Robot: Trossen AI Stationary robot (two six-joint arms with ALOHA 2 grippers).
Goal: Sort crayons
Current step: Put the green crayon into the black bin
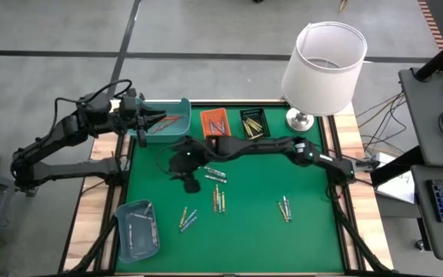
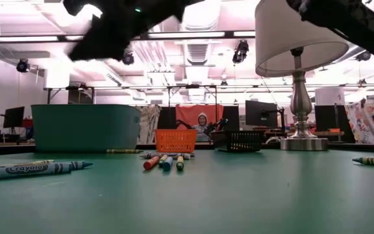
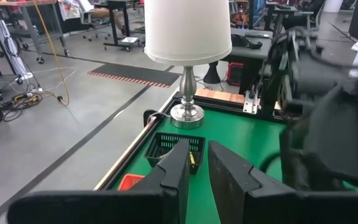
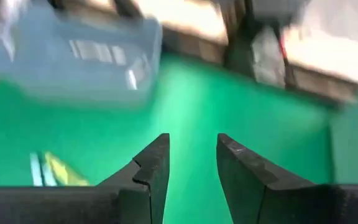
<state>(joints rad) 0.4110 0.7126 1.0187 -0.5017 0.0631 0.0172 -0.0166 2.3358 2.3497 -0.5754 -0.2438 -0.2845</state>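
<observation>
Several crayons [image 1: 216, 175] loose mid-mat, some already binned along far edge; right gripper [image 4: 191, 163] spread, empty, over mat centre for next pick; left gripper [image 3: 194, 165] near-closed, apparently empty, parked over teal tray [image 1: 181, 104].

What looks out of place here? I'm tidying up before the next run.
A table lamp stands on the green mat's far right corner, unrelated to sorting. Loose crayons lie scattered mid-mat, unsorted. The trays look upright and undamaged.
</observation>
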